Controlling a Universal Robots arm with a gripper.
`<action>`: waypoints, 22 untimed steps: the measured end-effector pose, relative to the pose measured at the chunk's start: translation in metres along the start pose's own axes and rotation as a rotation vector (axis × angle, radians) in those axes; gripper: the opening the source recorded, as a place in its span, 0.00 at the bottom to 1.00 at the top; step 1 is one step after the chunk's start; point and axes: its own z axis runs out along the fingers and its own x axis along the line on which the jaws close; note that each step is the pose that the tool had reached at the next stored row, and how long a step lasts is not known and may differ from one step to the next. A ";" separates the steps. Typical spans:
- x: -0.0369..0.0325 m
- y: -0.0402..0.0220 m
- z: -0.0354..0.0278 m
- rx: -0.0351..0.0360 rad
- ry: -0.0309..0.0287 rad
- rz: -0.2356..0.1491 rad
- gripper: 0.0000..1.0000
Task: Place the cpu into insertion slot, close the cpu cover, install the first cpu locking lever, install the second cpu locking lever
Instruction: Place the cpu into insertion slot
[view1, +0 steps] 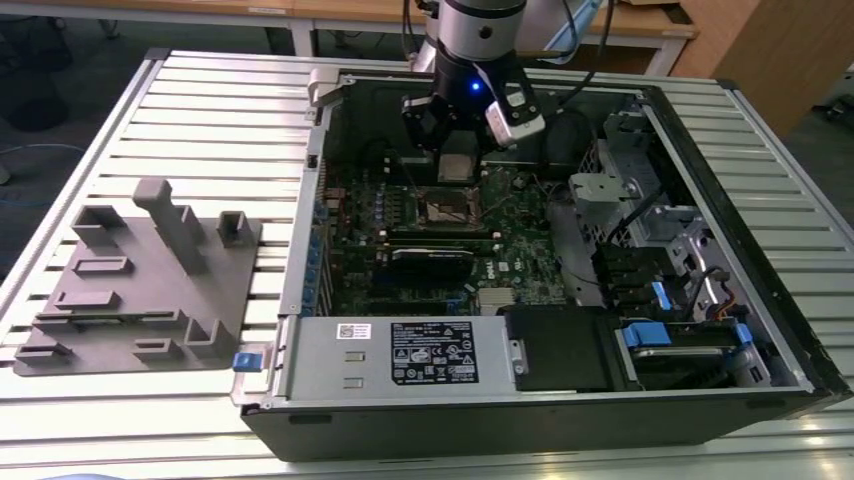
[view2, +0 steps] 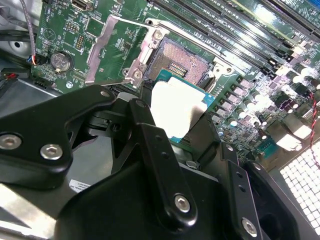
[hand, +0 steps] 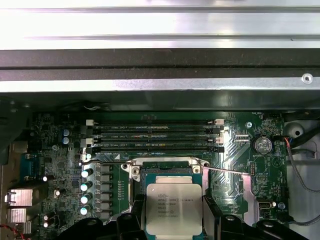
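Note:
My gripper is shut on the cpu, a flat silver-grey square chip pinched by its two side edges. I hold it just above the insertion slot, a black socket with a silvery rim on the green board, and the slot's contact field is bare. The cpu cover stands swung open beside the slot. A thin wire locking lever is raised along the slot's edge. In the exterior view the gripper hangs inside the open computer case, a little behind the slot.
Long black memory slots run beside the socket. A coin battery sits on the board. The case wall, a labelled power supply and drive bays hem the board in. A grey fixture block lies at the exterior view's left.

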 end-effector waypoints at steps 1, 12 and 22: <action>0.0000 0.0000 0.0001 -0.0001 -0.0001 0.000 0.54; 0.0001 -0.0002 0.0030 0.0040 -0.0128 0.152 0.54; 0.0002 -0.0006 0.0069 0.0090 -0.0279 0.335 0.54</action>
